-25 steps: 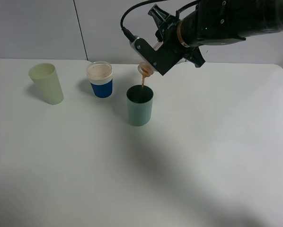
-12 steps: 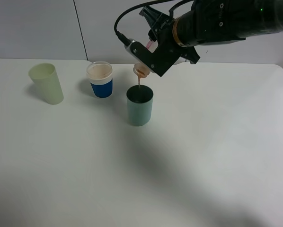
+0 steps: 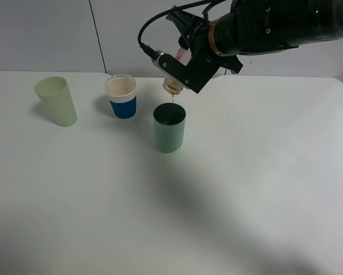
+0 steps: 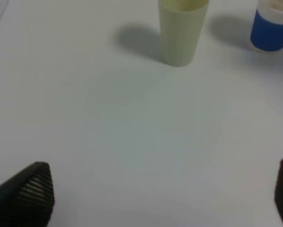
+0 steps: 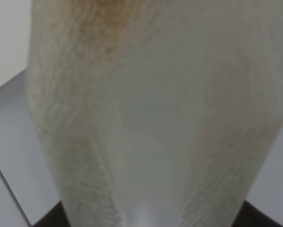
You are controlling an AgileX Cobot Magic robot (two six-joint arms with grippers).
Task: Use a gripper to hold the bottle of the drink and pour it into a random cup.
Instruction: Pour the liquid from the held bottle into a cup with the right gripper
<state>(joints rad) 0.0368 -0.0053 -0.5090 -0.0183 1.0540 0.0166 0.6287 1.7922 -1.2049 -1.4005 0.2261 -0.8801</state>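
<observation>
Showed a small translucent bottle (image 3: 172,85) tipped mouth-down above the teal-green cup (image 3: 170,129), brown drink (image 3: 172,89) at its neck; right gripper (image 3: 182,73) clamped tight around it.

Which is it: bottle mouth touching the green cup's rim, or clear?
Apart. The high view shows the tilted bottle with its mouth above the green cup, and white table shows between mouth and rim.
</observation>
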